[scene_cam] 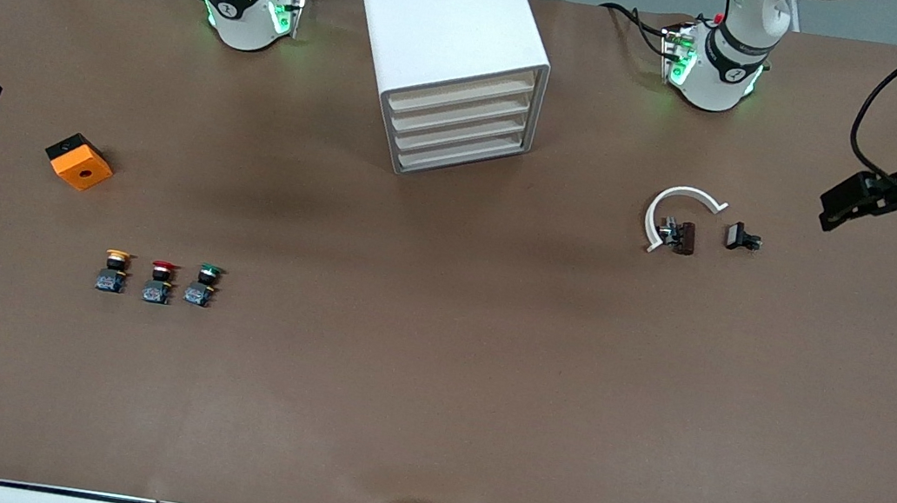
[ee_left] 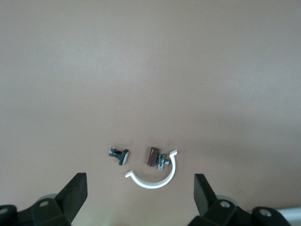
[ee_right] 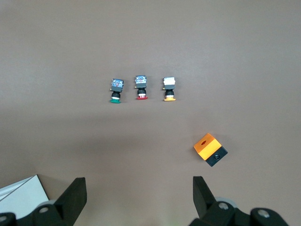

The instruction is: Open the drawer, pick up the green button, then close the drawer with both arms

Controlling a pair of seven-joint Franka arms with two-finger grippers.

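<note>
- Drawer [scene_cam: 466,128]: third of four cream fronts in the white cabinet [scene_cam: 447,14], flush and closed like the other three. Stands on the desk [scene_cam: 429,389] between the two arm bases, fronts turned toward the front camera and the left arm's end; probably set there so either arm can reach a front.
- Button [scene_cam: 203,285]: green cap, black neck, blue-grey block. Sits on the open desk, not in any drawer, at the end of a row of three, just beside the red-capped button [scene_cam: 160,282], with the yellow-capped button [scene_cam: 114,272] at the other end. Row well nearer the front camera than the cabinet, toward the right arm's end. Lined up apart, seemingly to leave gripper room around each.
- Orange block [scene_cam: 79,161]: alone, farther from the front camera than the row, toward the right arm's end.
- White curved clip [scene_cam: 676,211], small dark part [scene_cam: 683,236] touching it, black part [scene_cam: 740,236] just beside; all toward the left arm's end.
- Left gripper [ee_left: 140,188]: wide open, holding nothing, up in the air over the clip and its small parts.
- Right gripper [ee_right: 139,187]: wide open, empty, up over the desk between cabinet corner and orange block, button row in sight.
- Nothing of the task begun, by the look of it: no handle touched, no button lifted.
</note>
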